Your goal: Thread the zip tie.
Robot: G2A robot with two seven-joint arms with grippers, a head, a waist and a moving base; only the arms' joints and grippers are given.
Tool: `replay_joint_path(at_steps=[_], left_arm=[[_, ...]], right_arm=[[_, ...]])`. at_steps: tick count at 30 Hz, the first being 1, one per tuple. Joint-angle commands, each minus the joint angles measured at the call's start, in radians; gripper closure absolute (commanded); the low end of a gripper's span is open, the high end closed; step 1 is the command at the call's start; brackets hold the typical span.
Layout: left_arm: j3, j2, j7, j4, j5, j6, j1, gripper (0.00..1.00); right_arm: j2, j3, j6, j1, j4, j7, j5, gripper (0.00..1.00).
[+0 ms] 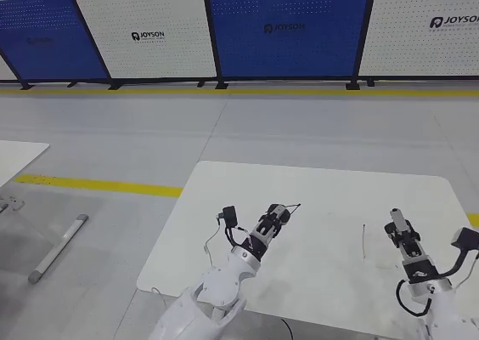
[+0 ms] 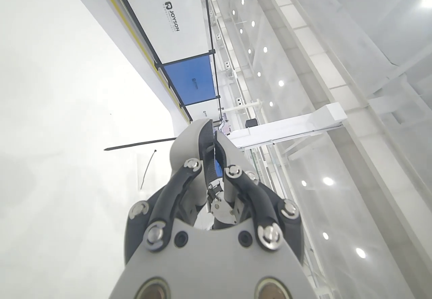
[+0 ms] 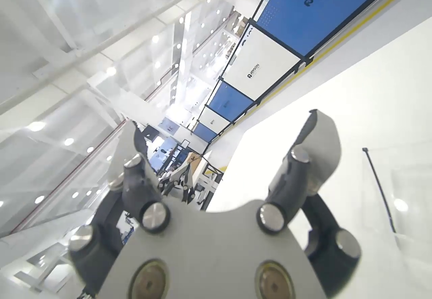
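While the left claw (image 2: 212, 140) pinches a zip tie (image 2: 140, 144), the right claw (image 3: 226, 126) hangs spread wide.

I see a white table (image 1: 324, 183) with rounded corners, standing on the grey floor (image 1: 138, 127). One thin black zip tie (image 1: 364, 240) lies flat on its top, right of the middle, pointing toward the far edge.

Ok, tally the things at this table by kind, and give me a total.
Zip ties: 2, a held zip tie in the left gripper and a loose zip tie on the table.
Grippers: 2, counting the right gripper.
Total: 4.
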Motion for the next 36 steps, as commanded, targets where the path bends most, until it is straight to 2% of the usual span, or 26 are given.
replay_joint_path(at_steps=[1, 8, 14, 17, 21, 36], left_arm=[[0.000, 0.000, 0.000, 0.000, 0.000, 0.000, 0.000, 1.00], [0.000, 0.000, 0.000, 0.000, 0.000, 0.000, 0.000, 1.00], [-0.002, -0.003, 0.049, 0.011, 0.026, 0.004, 0.007, 1.00], [-0.017, -0.004, 0.085, 0.009, 0.022, 0.003, 0.019, 1.00], [-0.035, -0.005, 0.127, 0.007, 0.029, -0.008, 0.032, 1.00], [-0.035, -0.005, 0.127, 0.007, 0.029, -0.008, 0.032, 1.00]], right_arm=[[0.000, 0.000, 0.000, 0.000, 0.000, 0.000, 0.000, 0.00], [-0.001, 0.003, 0.014, 0.002, 0.004, -0.014, 0.013, 0.00], [0.000, 0.085, 0.028, -0.015, 0.025, -0.022, 0.181, 0.00], [0.001, 0.135, 0.027, -0.036, 0.025, -0.025, 0.275, 0.00], [0.000, 0.169, 0.067, -0.049, 0.013, -0.022, 0.375, 0.00], [0.000, 0.170, 0.070, -0.049, 0.011, -0.021, 0.377, 0.00]])
